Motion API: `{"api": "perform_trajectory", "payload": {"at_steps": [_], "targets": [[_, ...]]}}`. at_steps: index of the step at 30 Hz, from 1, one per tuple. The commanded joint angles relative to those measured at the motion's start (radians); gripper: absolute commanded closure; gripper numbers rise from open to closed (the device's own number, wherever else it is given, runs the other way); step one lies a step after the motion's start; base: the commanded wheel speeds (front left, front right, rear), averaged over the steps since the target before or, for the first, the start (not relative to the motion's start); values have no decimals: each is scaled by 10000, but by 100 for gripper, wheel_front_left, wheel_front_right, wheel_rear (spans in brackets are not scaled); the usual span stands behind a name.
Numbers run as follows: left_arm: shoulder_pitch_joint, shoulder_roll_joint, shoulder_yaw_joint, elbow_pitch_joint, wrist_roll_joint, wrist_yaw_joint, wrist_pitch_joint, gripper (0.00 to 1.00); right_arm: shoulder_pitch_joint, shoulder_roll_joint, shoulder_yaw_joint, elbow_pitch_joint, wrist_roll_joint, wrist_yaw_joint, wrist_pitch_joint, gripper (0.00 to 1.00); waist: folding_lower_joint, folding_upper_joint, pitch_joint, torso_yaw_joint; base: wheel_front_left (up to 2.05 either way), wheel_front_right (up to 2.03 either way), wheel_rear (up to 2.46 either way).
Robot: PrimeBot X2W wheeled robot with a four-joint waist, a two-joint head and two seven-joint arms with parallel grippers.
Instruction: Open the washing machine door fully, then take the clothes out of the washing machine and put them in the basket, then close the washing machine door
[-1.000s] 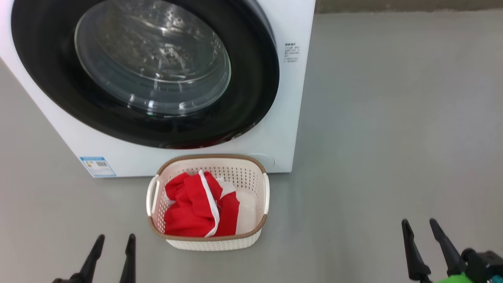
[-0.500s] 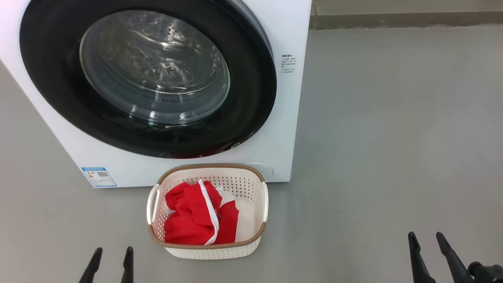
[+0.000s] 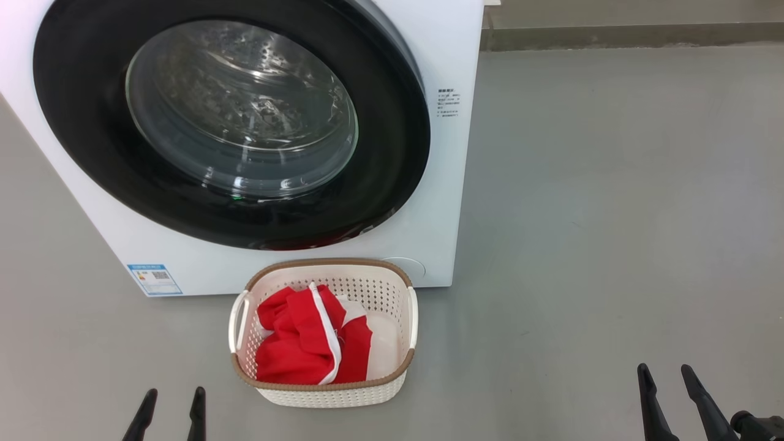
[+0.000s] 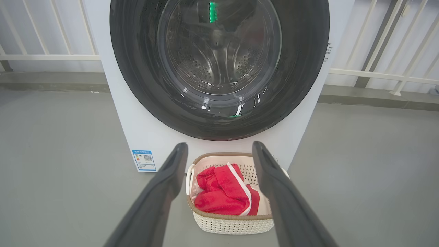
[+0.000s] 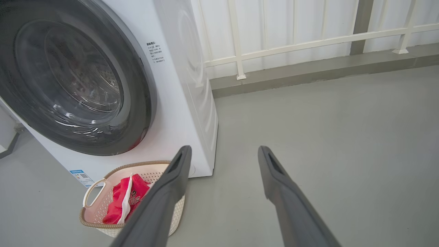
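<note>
Clothes point(image 3: 306, 337): soft, light, floppy red fabric, easy to pinch at any fold. They lie heaped in the basket point(image 3: 327, 264), at 6 o'clock below the washing machine door point(image 3: 392, 135). Door looks shut; rigid, glossy rim is probably slippery. Left hand point(image 3: 175, 392) at 7 and right hand point(image 3: 664, 369) at 5, fingers apart, empty. Smooth grey floor point(image 3: 612, 214), white railing point(image 5: 308, 41) behind.

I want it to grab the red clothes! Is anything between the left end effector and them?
Only the basket's near wall, since the clothes lie inside it. Up to the basket, the open left end effector has just floor ahead.
</note>
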Motion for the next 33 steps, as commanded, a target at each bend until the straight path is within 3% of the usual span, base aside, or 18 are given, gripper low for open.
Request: {"api": "perform_trajectory", "payload": {"at_steps": [1, 13, 14, 22, 26, 33], "targets": [[-157, 94, 389, -251, 55, -54, -49, 0, -107, -167, 139, -258, 3, -9, -38, 0, 0, 0, -12, -7, 0, 0, 0], [-225, 131, 302, -161, -93, -54, -49, 0, -86, -152, 100, -264, -2, -9, -38, 0, 0, 0, -23, 11, 0, 0, 0], [2, 0, -33, 58, -50, 0, 0, 100, 3, 15, -54, 12, 0, 0, 0, 100, 0, 0, -24, 11, 0, 0, 0], [-48, -251, -94, 633, -311, 5, 111, 100, -59, 185, 50, 583, 245, 0, 107, 100, 1, 0, -22, 4, 0, 0, 0], [-106, -258, -75, 610, -757, 3, 234, 100, -142, 175, 48, 561, 649, 0, 228, 100, 22, 0, -36, -6, 0, 0, 0], [-215, -269, -61, 584, -1532, -1, 427, 100, -306, 156, 53, 549, 1351, -1, 431, 100, 0, 0, -3, -23, 0, 0, 0]]}}
